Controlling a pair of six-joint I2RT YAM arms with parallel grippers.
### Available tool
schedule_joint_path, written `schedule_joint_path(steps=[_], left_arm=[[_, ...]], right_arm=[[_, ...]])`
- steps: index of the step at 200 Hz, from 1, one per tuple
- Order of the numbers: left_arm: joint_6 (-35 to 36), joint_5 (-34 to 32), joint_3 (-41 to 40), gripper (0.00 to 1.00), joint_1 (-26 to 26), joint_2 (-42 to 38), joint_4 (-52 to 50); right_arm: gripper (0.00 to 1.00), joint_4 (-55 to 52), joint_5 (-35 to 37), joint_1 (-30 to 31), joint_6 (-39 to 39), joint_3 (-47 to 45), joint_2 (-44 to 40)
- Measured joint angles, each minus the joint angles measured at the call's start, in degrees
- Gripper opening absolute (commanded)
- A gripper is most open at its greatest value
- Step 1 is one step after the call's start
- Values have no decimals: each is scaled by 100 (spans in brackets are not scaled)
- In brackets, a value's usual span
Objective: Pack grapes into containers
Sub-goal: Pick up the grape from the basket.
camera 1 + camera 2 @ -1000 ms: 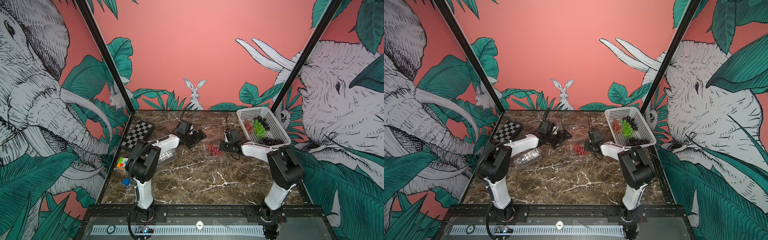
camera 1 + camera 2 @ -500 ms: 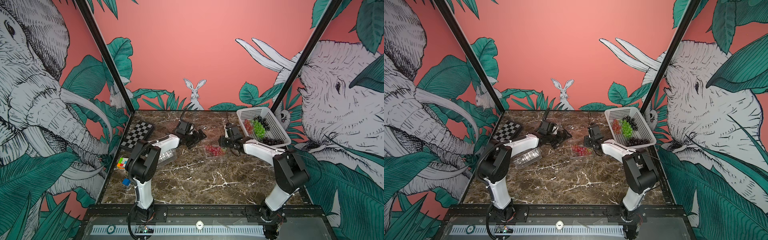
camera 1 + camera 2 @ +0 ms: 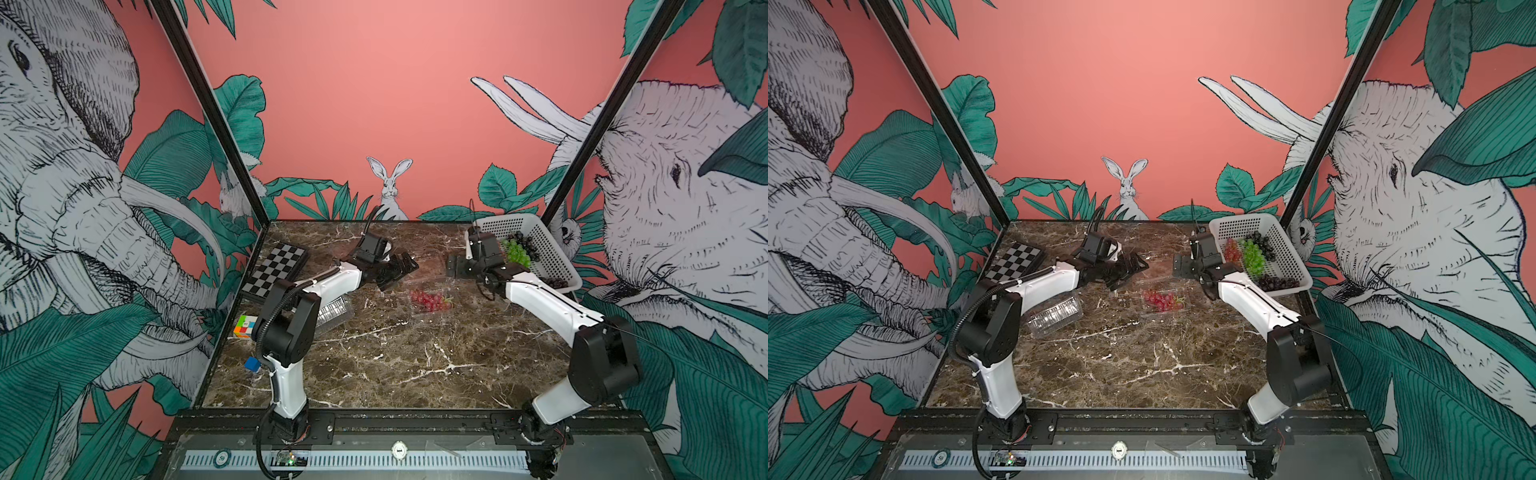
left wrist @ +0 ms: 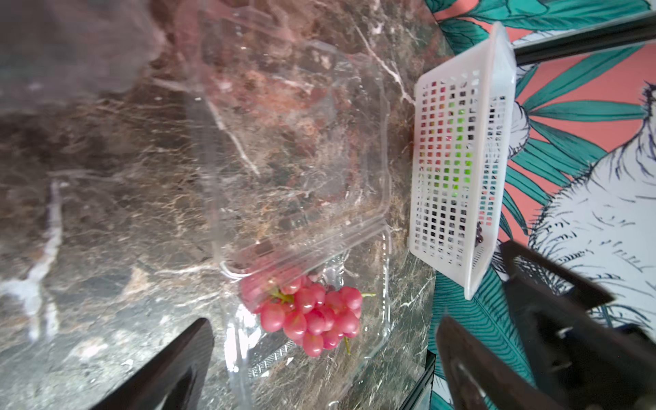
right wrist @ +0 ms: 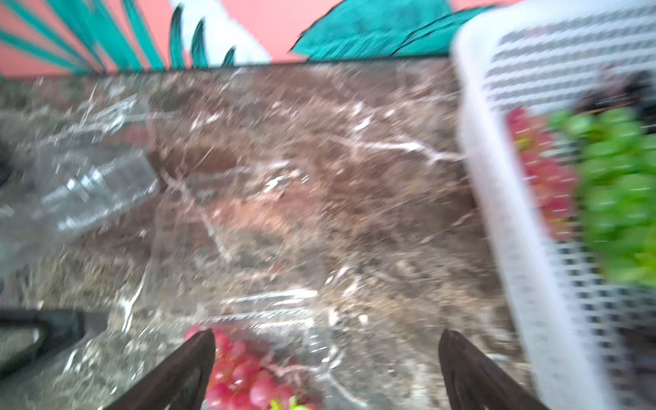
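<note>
Jaws on both arms stand spread wide and pinch nothing: the left gripper (image 3: pixel 397 274) hovers just beside the open clear container (image 4: pixel 301 159), and the right gripper (image 3: pixel 457 266) hangs between that container and the white basket (image 3: pixel 552 257). Red grapes (image 3: pixel 430 300) lie in the container's base on the marble surface (image 3: pixel 415 361), its lid open. Green grapes (image 3: pixel 517 253), dark grapes (image 3: pixel 555 283) and another red bunch (image 3: pixel 1232 251) sit in the basket, while a second clear container (image 3: pixel 1054 318) lies well apart toward the surface's left edge.
</note>
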Motion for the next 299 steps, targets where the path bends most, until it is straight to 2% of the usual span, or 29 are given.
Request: schedule_joint_path(steps=[47,81,111,141,212,252,299], left_arm=[[179,-2,417,100,-203,0,-264],[334,-2,863,100,-396,72,-452],[474,-2,1379,100,-573,293,-564],[586,7,1921,100,-717,662,-717],[605,70,2861,100,-846,1366,-852],[603,81,2924,100,-857,1410,-881],[603,87,2924,100,-857,1596,-918]], right_arm=[[98,-109,299,-981,61,33,0],[84,9,289,-1488,170,35,295],[76,111,114,-1862,361,52,741],[68,101,-140,-2203,538,411,1261],[39,205,-955,-2444,780,1482,2430],[27,195,-1292,-2511,835,1676,2798],[21,332,-1733,-2771,968,1735,3010]])
